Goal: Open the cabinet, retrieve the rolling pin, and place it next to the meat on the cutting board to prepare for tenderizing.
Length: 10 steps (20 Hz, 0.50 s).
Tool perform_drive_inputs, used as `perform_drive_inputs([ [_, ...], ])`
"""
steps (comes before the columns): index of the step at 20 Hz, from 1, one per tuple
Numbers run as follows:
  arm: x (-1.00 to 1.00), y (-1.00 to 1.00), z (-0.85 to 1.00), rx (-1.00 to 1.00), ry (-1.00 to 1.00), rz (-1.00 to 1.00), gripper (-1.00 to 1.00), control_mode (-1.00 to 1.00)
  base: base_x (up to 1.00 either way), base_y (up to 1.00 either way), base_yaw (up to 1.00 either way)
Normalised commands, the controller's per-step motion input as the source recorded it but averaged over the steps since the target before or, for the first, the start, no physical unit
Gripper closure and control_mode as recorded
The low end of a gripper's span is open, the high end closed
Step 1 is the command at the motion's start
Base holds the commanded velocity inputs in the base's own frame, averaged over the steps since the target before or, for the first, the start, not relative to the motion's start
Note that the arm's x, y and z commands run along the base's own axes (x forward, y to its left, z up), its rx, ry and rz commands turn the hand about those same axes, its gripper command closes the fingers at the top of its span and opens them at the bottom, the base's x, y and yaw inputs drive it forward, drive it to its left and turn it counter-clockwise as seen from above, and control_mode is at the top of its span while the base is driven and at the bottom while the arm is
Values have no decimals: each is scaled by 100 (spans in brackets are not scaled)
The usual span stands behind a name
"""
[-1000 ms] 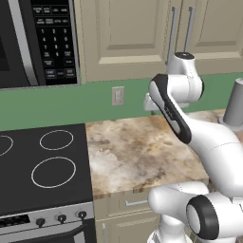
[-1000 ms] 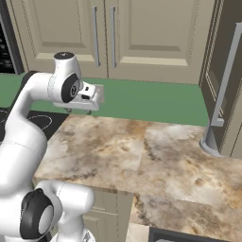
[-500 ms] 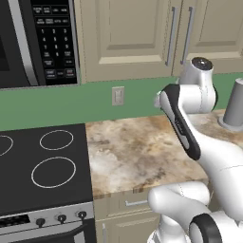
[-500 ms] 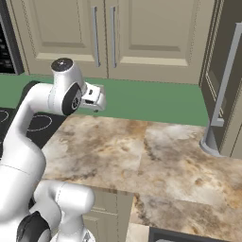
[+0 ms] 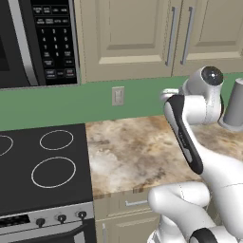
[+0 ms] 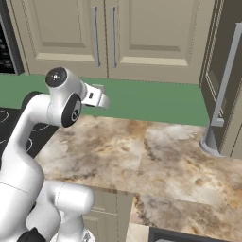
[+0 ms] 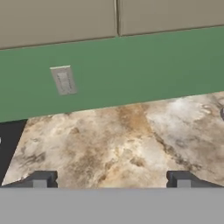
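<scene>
Both base cameras sat behind the arm, left and right, looking forward and down at the marble counter and shut cabinet. The hand camera hovered low, facing the green wall and outlet, sharing that counter.

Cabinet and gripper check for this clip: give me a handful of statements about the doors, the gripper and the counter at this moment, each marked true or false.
1. Both doors of the cabinet are shut. True.
2. The gripper is clamped on a cabinet handle. False: it is open, holds nothing and hangs over the counter, below the doors.
3. A wall outlet sits on the green backsplash. True.
4. The stove lies to the right of the counter in the left base view. False: it is on the left.
5. A rolling pin lies on the counter in front of the arm. False: no rolling pin can be seen on it.
</scene>
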Motion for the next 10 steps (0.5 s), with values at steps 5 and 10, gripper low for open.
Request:
perform_drive_inputs([
  [5,0,-19,27,0,-22,-6,-100,-100,0,0,0],
  [10,0,-25,21,0,-19,-4,-100,-100,0,0,0],
])
